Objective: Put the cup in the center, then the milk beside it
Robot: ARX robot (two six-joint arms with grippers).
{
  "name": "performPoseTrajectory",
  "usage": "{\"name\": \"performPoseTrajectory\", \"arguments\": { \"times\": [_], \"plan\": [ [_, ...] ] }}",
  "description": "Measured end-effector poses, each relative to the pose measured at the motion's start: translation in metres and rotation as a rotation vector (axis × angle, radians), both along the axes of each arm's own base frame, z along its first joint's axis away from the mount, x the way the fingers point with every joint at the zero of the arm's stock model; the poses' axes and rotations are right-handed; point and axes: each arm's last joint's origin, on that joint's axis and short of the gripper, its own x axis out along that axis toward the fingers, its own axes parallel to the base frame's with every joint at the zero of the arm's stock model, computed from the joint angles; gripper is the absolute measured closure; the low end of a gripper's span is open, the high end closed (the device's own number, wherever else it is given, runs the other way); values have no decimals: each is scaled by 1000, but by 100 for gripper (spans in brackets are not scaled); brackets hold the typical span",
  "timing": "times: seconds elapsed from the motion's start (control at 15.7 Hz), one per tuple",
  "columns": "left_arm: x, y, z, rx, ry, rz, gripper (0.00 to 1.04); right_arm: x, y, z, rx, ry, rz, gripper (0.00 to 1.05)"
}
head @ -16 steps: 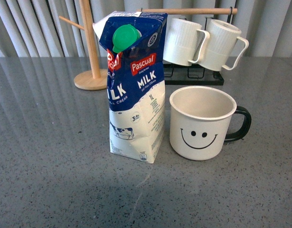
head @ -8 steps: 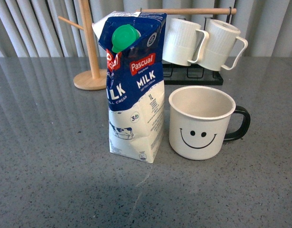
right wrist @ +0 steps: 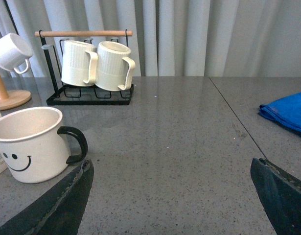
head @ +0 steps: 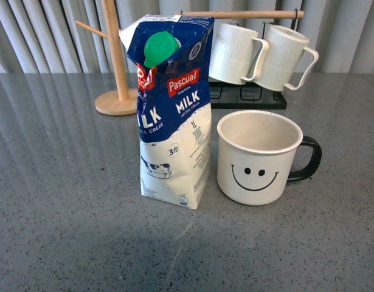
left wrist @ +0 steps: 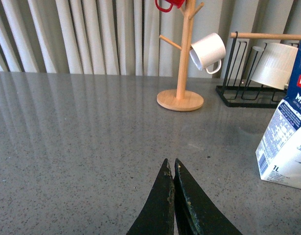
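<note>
Grey speckled countertop (head: 65,231) before pale pleated curtains. Near the centre, upright milk carton (head: 173,109), blue and white with a green round cap, red logo and small cow picture. Just beside it, apart by a narrow gap, smiley-face cup (head: 259,157), upright and empty, black handle turned away from the carton.

Left gripper (left wrist: 171,169): dark fingers pressed together to a point, holding nothing, low over bare counter. Carton corner ahead of it and off to one side, well apart. Farther ahead, wooden mug tree (left wrist: 182,58) with a small white cup (left wrist: 207,51) hung on a peg and a red cup at the top edge.

Right gripper (right wrist: 172,196): fingers spread wide, only the two dark tips showing at the frame's corners, nothing between them. Smiley cup near one fingertip, not touching. Beyond, black wire rack (right wrist: 89,95) under a wooden bar with two ribbed white mugs (right wrist: 96,63). Blue cloth (right wrist: 287,112) off toward the other finger's side.
</note>
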Motion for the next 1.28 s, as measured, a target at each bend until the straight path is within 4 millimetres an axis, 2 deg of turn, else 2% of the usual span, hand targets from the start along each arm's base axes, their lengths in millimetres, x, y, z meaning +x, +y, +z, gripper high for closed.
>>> {"name": "performPoseTrajectory", "arguments": {
  "times": [0.06, 0.13, 0.26, 0.32, 0.38, 0.64, 0.77, 1.28],
  "plan": [
    [0, 0, 0, -1, 0, 0, 103, 0, 0, 0, 0, 0, 0, 7],
    [0, 0, 0, 0, 0, 0, 96, 0, 0, 0, 0, 0, 0, 7],
    [0, 0, 0, 0, 0, 0, 74, 0, 0, 0, 0, 0, 0, 7],
    [0, 0, 0, 0, 0, 0, 51, 0, 0, 0, 0, 0, 0, 7],
    [0, 0, 0, 0, 0, 0, 38, 0, 0, 0, 0, 0, 0, 7],
    [0, 0, 0, 1, 0, 0, 5, 0, 0, 0, 0, 0, 0, 7],
    [0, 0, 0, 1, 0, 0, 7, 0, 0, 0, 0, 0, 0, 7],
    [0, 0, 0, 2, 0, 0, 7, 0, 0, 0, 0, 0, 0, 7]
  ]
}}
